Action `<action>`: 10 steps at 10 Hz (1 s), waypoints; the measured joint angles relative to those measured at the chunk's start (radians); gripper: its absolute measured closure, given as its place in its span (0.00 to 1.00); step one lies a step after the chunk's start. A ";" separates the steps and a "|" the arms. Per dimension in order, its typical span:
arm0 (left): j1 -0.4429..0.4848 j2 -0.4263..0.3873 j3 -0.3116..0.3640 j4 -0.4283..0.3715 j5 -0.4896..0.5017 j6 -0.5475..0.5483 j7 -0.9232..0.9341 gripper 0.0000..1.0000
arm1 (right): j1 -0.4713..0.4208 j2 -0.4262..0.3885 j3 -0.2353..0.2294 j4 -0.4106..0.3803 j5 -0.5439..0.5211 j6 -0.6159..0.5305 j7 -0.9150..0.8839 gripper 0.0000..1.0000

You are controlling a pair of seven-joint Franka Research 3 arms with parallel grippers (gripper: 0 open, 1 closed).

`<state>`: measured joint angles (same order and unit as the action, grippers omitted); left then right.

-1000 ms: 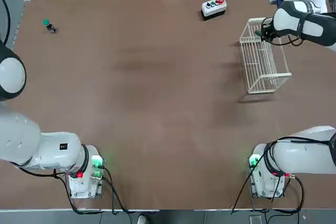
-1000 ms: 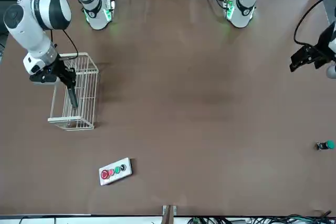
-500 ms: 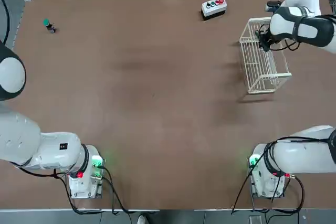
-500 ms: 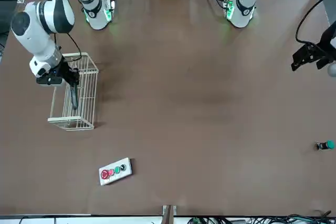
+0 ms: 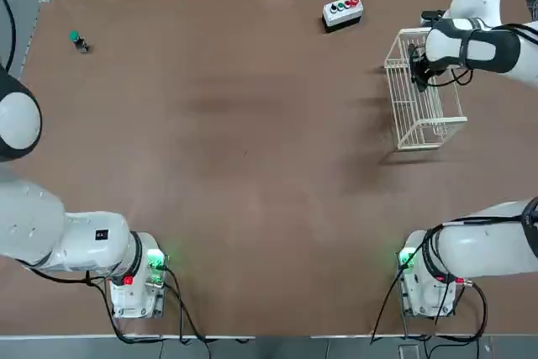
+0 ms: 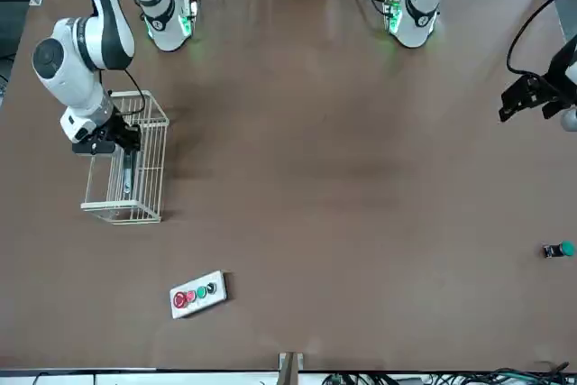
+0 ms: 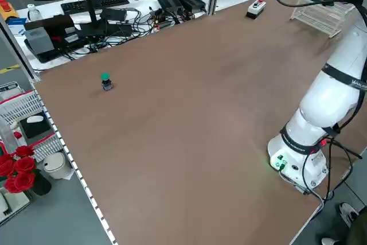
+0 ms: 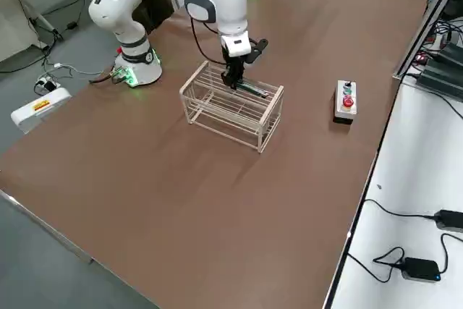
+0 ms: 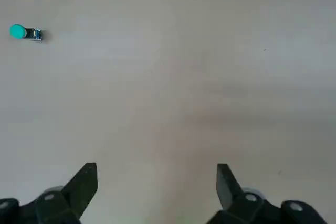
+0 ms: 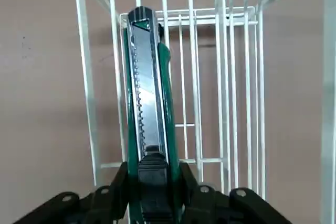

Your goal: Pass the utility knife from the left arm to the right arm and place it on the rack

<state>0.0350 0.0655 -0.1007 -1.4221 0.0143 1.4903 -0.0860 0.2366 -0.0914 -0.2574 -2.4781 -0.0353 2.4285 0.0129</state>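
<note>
My right gripper (image 10: 154, 181) is shut on the handle end of the green-black utility knife (image 10: 148, 103). The knife points along the white wire rack (image 10: 235, 77) and is held above its bars. From the front, the right gripper (image 6: 115, 140) stands over the rack (image 6: 121, 213) at its end nearer the arms' bases, with the knife (image 6: 127, 175) above the bars. The right side view shows the knife (image 8: 255, 90) slanting down over the rack (image 8: 217, 117). My left gripper (image 9: 155, 176) hangs open and empty above bare table, far from the rack, at the table's left edge (image 6: 532, 101).
A white box with coloured buttons (image 5: 343, 11) sits at the far edge, left of the rack (image 5: 438, 128). A small green-capped knob (image 5: 77, 39) lies at the far left corner. Cables and devices crowd the bench beyond the table's far edge.
My right gripper has shifted over the rack and still holds the knife above the bars. The left arm has stayed put.
</note>
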 joint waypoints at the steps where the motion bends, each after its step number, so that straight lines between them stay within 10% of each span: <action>1: 0.000 0.000 0.000 0.000 0.000 0.000 0.000 0.00 | 0.000 0.000 -0.005 0.000 0.002 0.002 -0.015 0.58; 5: 0.000 0.000 0.000 0.000 0.000 0.000 0.000 0.00 | 0.000 0.000 -0.026 0.001 0.005 0.004 -0.021 0.19; 10: 0.001 0.000 0.001 0.000 0.000 0.000 0.000 0.00 | 0.000 -0.019 -0.028 0.037 0.005 -0.043 -0.021 0.00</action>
<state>0.0356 0.0655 -0.0999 -1.4221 0.0143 1.4903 -0.0860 0.2364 -0.1099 -0.2852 -2.4411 -0.0302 2.3858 -0.0082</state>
